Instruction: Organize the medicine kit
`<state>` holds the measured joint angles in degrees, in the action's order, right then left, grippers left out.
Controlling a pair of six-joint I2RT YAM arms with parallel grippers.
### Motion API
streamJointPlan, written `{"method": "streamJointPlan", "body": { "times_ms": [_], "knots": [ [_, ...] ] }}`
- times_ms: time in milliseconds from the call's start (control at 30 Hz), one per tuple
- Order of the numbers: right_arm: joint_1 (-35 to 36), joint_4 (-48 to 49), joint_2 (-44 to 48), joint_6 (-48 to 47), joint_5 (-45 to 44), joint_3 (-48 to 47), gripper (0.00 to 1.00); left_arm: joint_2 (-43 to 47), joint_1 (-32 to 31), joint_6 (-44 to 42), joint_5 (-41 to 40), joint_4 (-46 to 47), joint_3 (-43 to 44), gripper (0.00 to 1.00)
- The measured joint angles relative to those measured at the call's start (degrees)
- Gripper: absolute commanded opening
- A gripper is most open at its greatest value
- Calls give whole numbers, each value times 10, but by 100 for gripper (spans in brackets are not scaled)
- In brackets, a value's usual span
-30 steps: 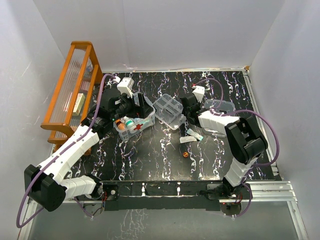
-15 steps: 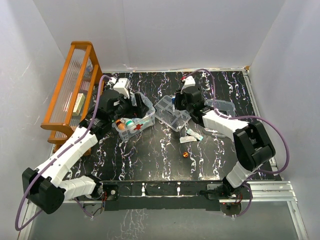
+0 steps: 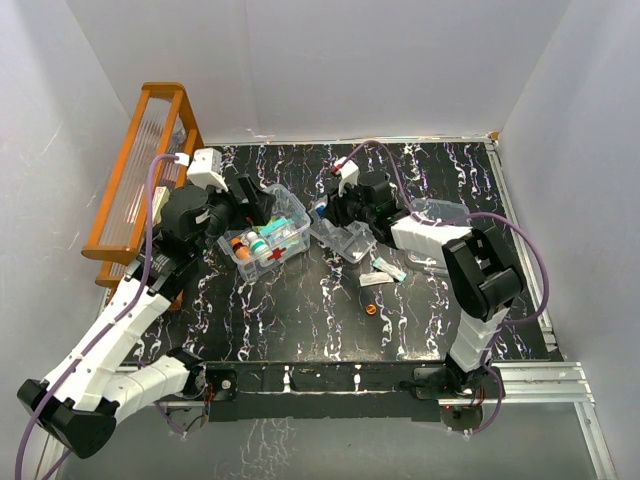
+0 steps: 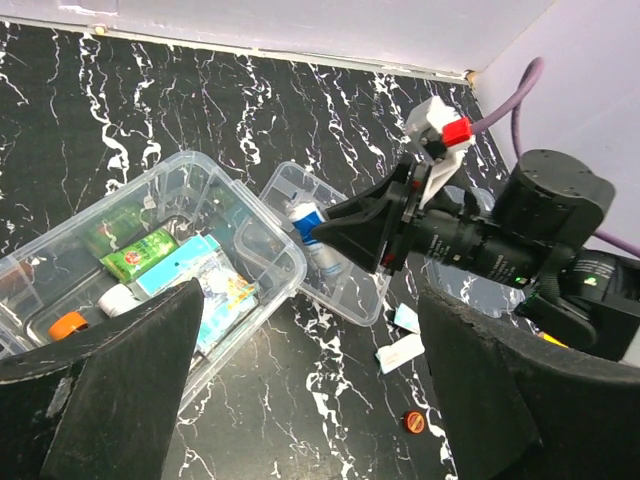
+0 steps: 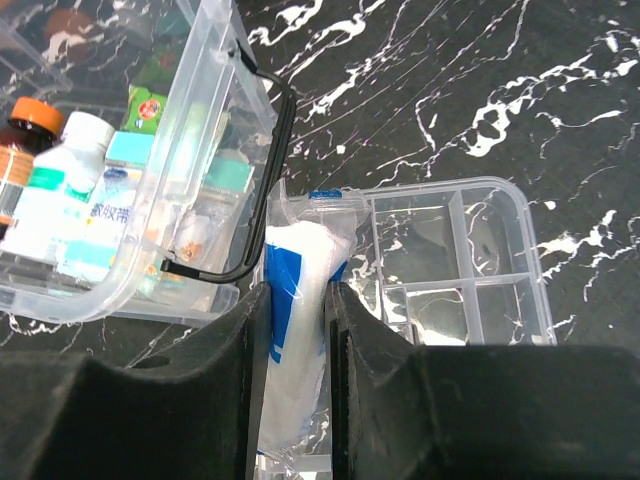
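One packet (image 5: 297,255), clamped in our right tool (image 5: 297,300), has come over the tray (image 5: 490,245) beside the box (image 5: 215,90); our left tool (image 4: 310,300) backed off, wide apart, so we can pack

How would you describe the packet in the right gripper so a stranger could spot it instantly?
On the black marbled table, find the clear box with the red cross and the divided tray right of it. Between them the right gripper pinches a packet. It is white with blue print in clear wrap, unlike the bottles and green carton in the box.
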<state>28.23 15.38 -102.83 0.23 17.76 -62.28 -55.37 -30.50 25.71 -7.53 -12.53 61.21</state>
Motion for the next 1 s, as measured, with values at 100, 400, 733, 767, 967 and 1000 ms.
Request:
{"method": "streamJointPlan", "body": {
  "times_ms": [100,400,733,767,967,1000],
  "knots": [
    [0,-2,-15,-15,16,-1,24,0,0,12,0,0,0,87],
    [0,-15,-45,-65,34,-14,27,-2,0,22,0,-15,-1,88],
    [0,-90,-73,-129,28,-63,33,-11,0,22,1,-21,-1,89],
    [0,-96,-73,-134,26,-63,33,-13,0,22,1,-21,-1,90],
    [0,-122,-76,-147,27,-69,36,-19,0,20,4,-21,-2,90],
    [0,-125,-78,-147,28,-73,37,-19,0,20,5,-21,-2,90]
  ]
}}
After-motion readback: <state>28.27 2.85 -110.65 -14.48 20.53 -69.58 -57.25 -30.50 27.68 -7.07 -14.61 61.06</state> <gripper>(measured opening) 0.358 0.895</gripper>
